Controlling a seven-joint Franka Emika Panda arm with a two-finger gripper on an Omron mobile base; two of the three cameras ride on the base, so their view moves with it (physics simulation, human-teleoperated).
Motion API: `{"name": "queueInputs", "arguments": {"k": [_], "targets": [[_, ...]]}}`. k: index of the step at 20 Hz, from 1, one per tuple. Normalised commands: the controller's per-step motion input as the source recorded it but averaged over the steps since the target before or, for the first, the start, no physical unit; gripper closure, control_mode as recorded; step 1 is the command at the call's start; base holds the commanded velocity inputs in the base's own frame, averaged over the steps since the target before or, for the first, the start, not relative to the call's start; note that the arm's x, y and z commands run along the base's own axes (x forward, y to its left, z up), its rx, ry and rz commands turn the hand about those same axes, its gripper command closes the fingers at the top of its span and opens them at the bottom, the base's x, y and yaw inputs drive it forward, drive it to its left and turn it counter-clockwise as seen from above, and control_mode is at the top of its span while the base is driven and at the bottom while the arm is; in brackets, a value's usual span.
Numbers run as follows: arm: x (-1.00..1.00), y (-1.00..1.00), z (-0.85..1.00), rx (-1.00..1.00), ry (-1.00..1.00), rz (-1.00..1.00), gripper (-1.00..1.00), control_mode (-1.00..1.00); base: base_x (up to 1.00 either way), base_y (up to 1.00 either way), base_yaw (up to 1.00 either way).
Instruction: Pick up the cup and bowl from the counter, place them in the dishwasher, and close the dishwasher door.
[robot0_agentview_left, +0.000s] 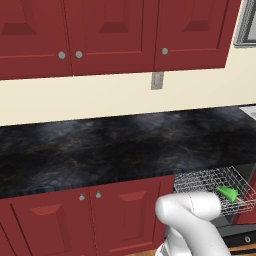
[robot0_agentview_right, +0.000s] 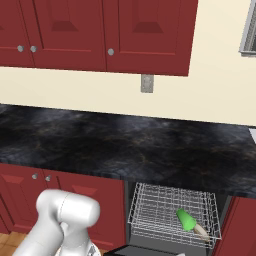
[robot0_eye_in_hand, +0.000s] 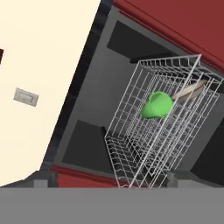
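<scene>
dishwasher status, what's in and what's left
Gripper open, empty. Cup and bowl lying in the rack. Dishwasher door not yet closed.

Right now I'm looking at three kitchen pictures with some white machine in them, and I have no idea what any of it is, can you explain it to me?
It is a computer-rendered kitchen. The white shape is a robot arm on a base that drives. Two pictures come from cameras on that base, behind the arm to its left and right, looking over the black counter and red cabinets. The third comes from a camera on the robot's hand, so it looks tilted. Below the counter the dishwasher stands open with its wire rack pulled out. A green cup lies on its side in the rack, and a pale bowl sits right beside it. The gripper is open and holds nothing; its two dark tips show at the bottom of the hand picture.
</scene>
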Motion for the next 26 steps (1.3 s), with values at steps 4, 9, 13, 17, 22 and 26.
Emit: {"name": "queueInputs", "arguments": {"k": [4,9,13,17,22,26], "targets": [[-0.55,0.26,-0.21,-0.08,-0.09,0.06,-1.00,-1.00,0.00,0.00,0.00],[-0.66,0.18,-0.23,-0.03,-0.11,0.07,-1.00,-1.00,0.00,0.00,0.00],[-0.61,0.14,-0.29,0.00,-0.11,0.07,-1.00,-1.00,0.00,0.00,0.00],[-0.26,0.14,-0.40,0.00,-0.07,0.04,-1.00,-1.00,0.00,0.00,0.00],[0.00,0.12,-0.29,-0.01,-0.03,0.00,-1.00,-1.00,0.00,0.00,0.00],[0.10,0.00,-0.31,-0.03,-0.01,0.00,-1.00,-1.00,0.00,0.00,0.00]]}}
